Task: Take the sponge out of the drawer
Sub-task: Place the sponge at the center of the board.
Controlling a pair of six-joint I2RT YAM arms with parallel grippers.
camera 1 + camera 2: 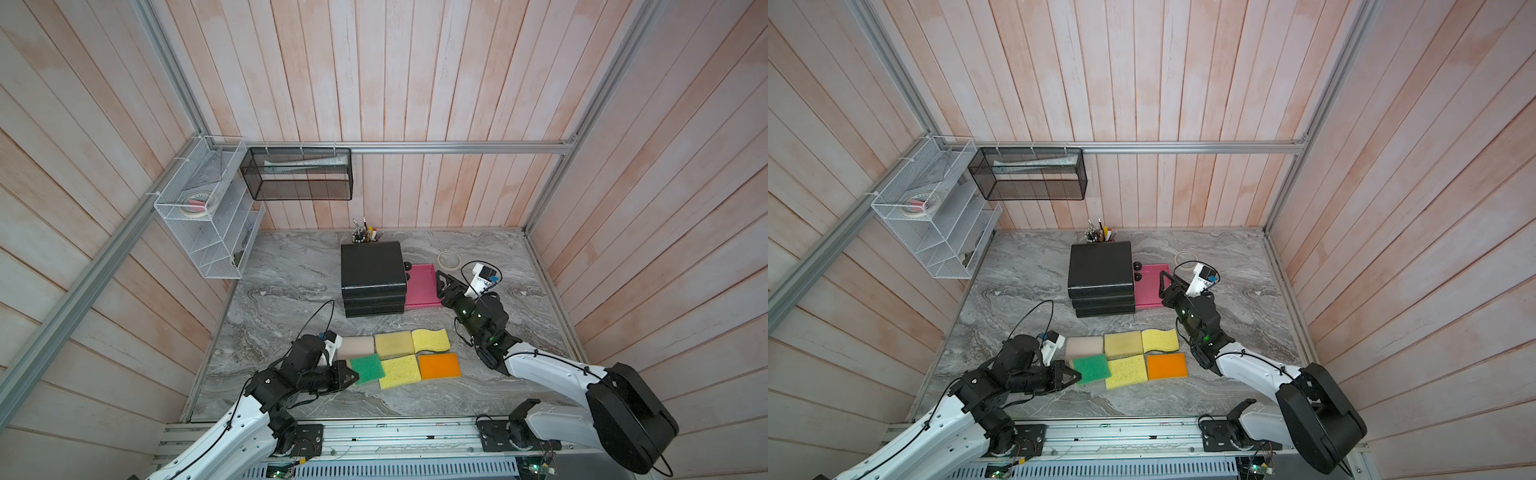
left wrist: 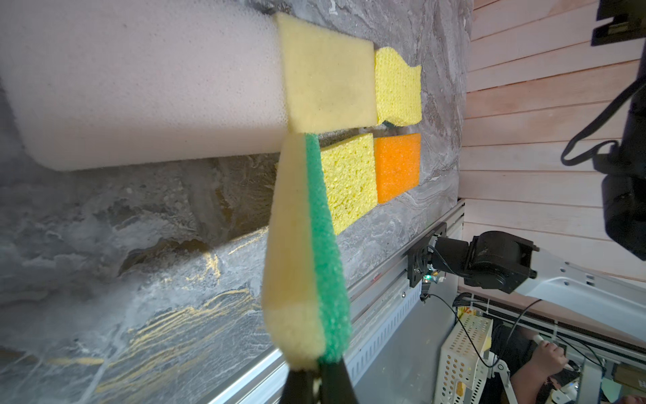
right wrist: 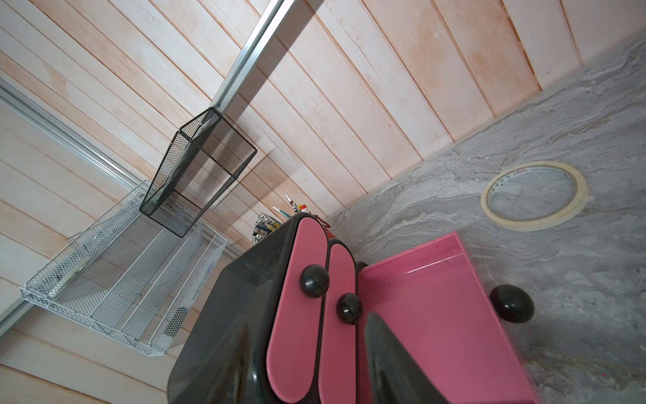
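Note:
A sponge with a green scouring face and a yellow body (image 1: 369, 368) (image 1: 1091, 368) (image 2: 325, 245) is at the front left of the table. My left gripper (image 1: 351, 376) (image 1: 1076, 377) (image 2: 316, 376) is shut on its near edge. The sponge is held up off the table. The pink drawer (image 1: 422, 289) (image 1: 1148, 286) (image 3: 437, 314) stands pulled out to the right of the black drawer unit (image 1: 372, 270) (image 1: 1100, 266). The part of its inside that shows is bare. My right gripper (image 1: 441, 282) (image 1: 1165, 282) (image 3: 307, 321) is open at the drawer's right edge, holding nothing.
Several other sponges lie in two rows beside the green one: beige (image 1: 357, 345), tan (image 1: 392, 344), wavy yellow (image 1: 430, 340), yellow (image 1: 400, 371), orange (image 1: 439, 365). A tape ring (image 1: 449, 259) and a pen cup (image 1: 365, 235) are at the back. Wire baskets (image 1: 208, 208) hang on the left wall.

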